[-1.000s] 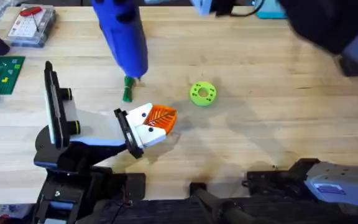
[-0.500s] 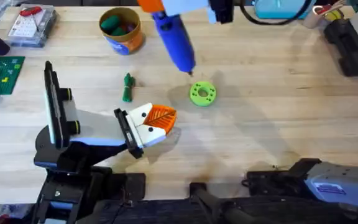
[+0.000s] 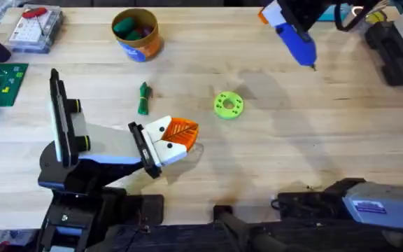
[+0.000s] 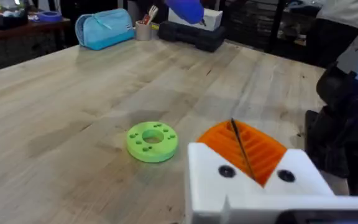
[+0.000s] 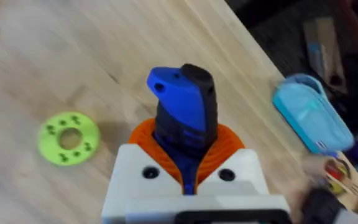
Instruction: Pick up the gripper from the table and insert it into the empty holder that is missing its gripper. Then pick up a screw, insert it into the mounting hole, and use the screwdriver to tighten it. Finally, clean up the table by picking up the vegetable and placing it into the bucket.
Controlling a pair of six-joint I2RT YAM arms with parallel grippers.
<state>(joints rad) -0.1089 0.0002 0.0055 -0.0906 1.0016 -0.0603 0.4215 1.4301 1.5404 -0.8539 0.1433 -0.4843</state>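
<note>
Right wrist: hand clamping screwdriver.

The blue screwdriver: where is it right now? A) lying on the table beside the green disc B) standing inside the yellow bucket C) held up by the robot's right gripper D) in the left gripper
C: the right gripper has its orange pads clamped on the blue screwdriver, carried above the table's far right.

No text on any object here is legible.
</note>
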